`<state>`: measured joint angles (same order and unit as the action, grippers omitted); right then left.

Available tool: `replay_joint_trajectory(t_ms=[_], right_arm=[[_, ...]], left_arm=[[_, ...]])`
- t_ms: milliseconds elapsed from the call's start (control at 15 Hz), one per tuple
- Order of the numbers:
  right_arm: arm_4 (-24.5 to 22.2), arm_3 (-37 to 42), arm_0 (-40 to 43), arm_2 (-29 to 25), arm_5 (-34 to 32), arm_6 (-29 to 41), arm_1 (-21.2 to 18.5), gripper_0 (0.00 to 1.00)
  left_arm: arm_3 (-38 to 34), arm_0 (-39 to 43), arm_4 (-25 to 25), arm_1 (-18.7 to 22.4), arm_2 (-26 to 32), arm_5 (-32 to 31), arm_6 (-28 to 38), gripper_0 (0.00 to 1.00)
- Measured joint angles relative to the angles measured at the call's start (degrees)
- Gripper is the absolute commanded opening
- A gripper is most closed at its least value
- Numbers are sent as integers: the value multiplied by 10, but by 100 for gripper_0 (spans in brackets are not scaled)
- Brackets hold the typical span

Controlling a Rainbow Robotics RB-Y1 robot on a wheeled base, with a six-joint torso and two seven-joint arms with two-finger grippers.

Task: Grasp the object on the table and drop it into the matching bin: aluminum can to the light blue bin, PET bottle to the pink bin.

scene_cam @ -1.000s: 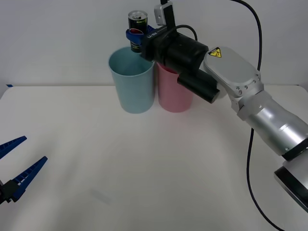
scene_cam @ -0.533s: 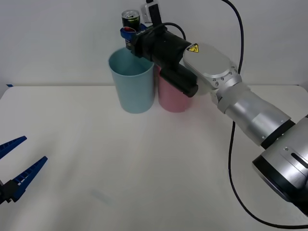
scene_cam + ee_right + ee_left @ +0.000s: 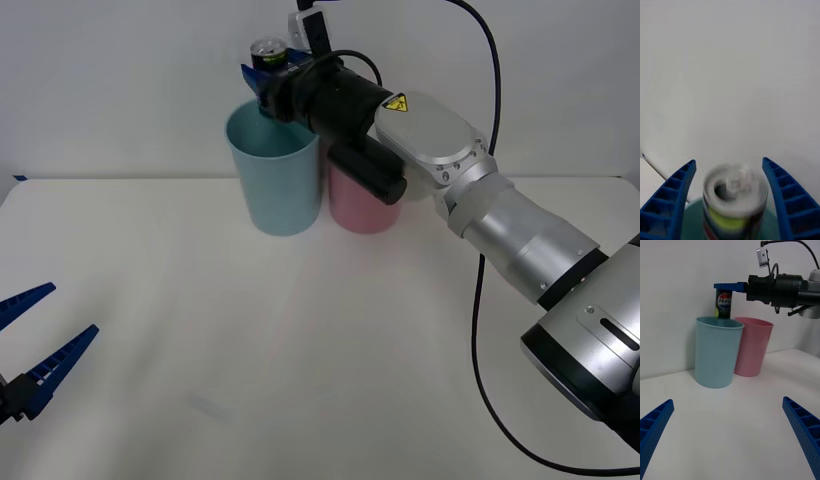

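The aluminum can (image 3: 267,50), dark with a silver top, is upright right above the light blue bin (image 3: 275,180), its lower end at the rim. My right gripper (image 3: 268,78) is open around it. In the right wrist view the can (image 3: 735,198) is blurred between the spread fingers (image 3: 681,195), with a gap on one side and the bin's teal rim (image 3: 692,221) beneath. The left wrist view has the can (image 3: 724,304) just under the right gripper (image 3: 730,286), over the light blue bin (image 3: 717,352). The pink bin (image 3: 360,205) stands touching the blue one on its right. My left gripper (image 3: 72,308) waits open at the table's near left.
The white table (image 3: 300,350) stretches bare in front of the two bins. The right arm and its black cable (image 3: 490,250) reach across the right half, above the pink bin (image 3: 752,348). A white wall stands close behind the bins.
My right gripper moved slightly left above the light blue bin. Its fingers have spread and the can sits lower between them. The left arm stayed still.
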<state>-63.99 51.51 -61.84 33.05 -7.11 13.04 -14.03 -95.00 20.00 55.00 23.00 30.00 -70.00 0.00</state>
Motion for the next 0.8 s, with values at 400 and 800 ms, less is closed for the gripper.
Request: replay_joint_trajectory(t_ms=[400,800], right_arm=[[4,7,4,0,0,-6,-2,100],[7,118,70,0,-2,-9,-52,100]], left_arm=[[0,0,0,0,0,0,0,100],[0,0,0,0,0,0,0,100]])
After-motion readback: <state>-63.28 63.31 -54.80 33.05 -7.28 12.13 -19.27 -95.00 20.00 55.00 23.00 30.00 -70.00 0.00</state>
